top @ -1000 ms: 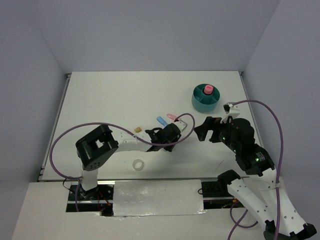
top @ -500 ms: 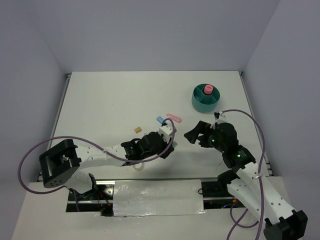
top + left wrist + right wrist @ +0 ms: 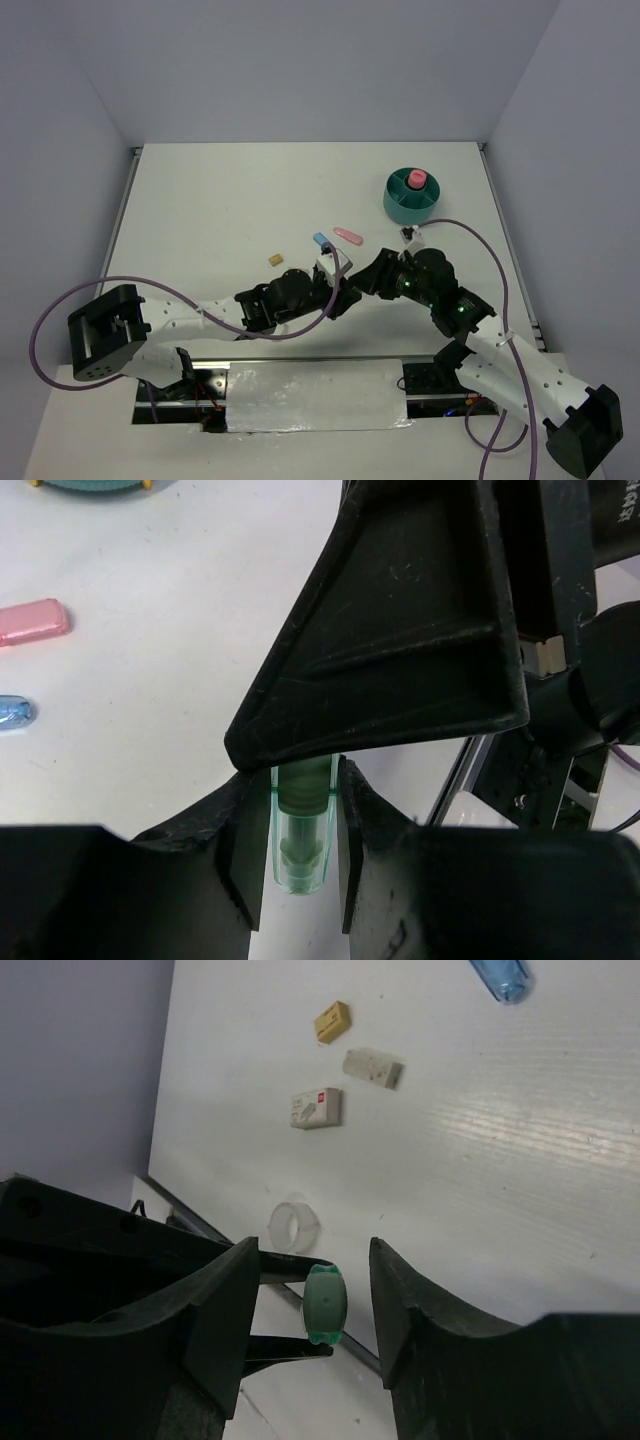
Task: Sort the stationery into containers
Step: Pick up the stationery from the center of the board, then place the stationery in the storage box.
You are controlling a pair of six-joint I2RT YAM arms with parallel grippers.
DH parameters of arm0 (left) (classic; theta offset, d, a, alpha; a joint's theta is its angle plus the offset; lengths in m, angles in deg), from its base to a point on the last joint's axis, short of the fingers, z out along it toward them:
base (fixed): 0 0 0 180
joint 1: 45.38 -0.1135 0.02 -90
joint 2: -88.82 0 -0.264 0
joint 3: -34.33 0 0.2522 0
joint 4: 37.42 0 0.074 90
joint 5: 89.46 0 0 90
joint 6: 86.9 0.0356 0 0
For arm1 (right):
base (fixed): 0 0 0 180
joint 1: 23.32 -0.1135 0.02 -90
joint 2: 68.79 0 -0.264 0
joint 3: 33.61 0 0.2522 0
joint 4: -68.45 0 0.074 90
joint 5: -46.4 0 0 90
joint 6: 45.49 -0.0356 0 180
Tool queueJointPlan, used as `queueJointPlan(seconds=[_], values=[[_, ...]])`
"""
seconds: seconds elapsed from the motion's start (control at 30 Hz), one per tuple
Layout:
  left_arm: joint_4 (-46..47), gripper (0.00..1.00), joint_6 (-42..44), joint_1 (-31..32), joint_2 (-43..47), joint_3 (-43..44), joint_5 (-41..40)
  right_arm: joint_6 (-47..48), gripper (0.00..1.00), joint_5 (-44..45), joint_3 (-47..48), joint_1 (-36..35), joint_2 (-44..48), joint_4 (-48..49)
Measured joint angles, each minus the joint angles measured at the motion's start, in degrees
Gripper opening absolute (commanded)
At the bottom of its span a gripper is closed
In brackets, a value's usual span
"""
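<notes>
My left gripper (image 3: 297, 780) is shut on a short green stick (image 3: 300, 830), which points out past its fingertips. My right gripper (image 3: 312, 1250) is open and straddles the stick's end (image 3: 325, 1305), with a gap on each side. In the top view the two grippers meet nose to nose, left gripper (image 3: 338, 283) and right gripper (image 3: 364, 281), and the stick is hidden between them. The teal organizer (image 3: 411, 198) stands at the far right with a pink tube (image 3: 417, 180) upright in its centre cup. A pink stick (image 3: 347, 235) and a blue stick (image 3: 322, 241) lie on the table.
A tan block (image 3: 333, 1021), a white block (image 3: 373, 1068), a labelled white block (image 3: 317, 1107) and a clear ring (image 3: 294, 1226) lie on the table under and left of the grippers. The table's near edge runs just in front of the ring.
The left arm has risen with the green stick. The right gripper has swung left to meet it, and its jaws have narrowed around the stick's end.
</notes>
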Motion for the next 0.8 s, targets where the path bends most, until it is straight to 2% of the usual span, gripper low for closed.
queueJointPlan(seconds=[0.07,0.1,0.13,0.3,0.4,0.43,0.47,0.5,0.53,0.57,0.6,0.7,0.8], values=[[-0.13,0.0,0.35,0.09,0.04,0.0,-0.33,-0.61,0.43,0.59,-0.07,-1.09,-0.28,0.63],[-0.13,0.0,0.39,0.09,0.04,0.0,-0.52,-0.7,0.3,0.81,-0.11,-1.33,-0.26,0.9],[-0.11,0.0,0.44,0.09,0.09,0.0,-0.79,-0.57,0.06,1.09,-0.17,-1.57,-0.2,1.2],[-0.7,0.01,0.5,0.26,0.59,0.02,-1.92,-1.49,0.0,2.8,-0.83,-1.81,0.15,1.62],[-0.74,0.1,0.5,0.44,0.63,0.02,-2.49,-1.68,0.0,2.82,-0.83,-1.92,0.15,1.68],[-0.81,0.15,0.5,0.48,0.7,0.04,-2.67,-1.7,0.0,2.8,-0.83,-1.92,0.15,1.77],[-0.92,0.34,0.52,0.55,0.81,0.04,-2.91,-1.7,0.0,2.82,-0.83,-1.92,0.09,1.97],[-1.14,0.47,0.55,0.59,0.94,0.13,-3.1,-1.68,0.0,2.84,-0.81,-1.97,0.02,2.14],[-1.42,0.64,0.66,0.61,1.05,0.2,-3.28,-1.66,0.0,2.82,-0.76,-1.99,-0.07,2.32],[-1.81,0.85,0.98,0.61,1.16,0.35,-3.63,-1.46,0.0,2.82,-0.66,-2.03,-0.17,2.38],[-2.36,0.99,1.14,0.59,1.22,0.68,-4.17,-0.83,0.0,3.21,-0.37,-2.12,-0.31,2.23],[-5.75,0.99,0.0,0.57,1.46,2.73,-6.71,1.92,0.0,6.4,2.25,-2.08,-1.66,0.52],[-14.23,0.99,-3.58,0.57,2.14,6.93,-12.22,6.75,0.0,11.85,7.32,-0.55,-4.42,-0.81]])
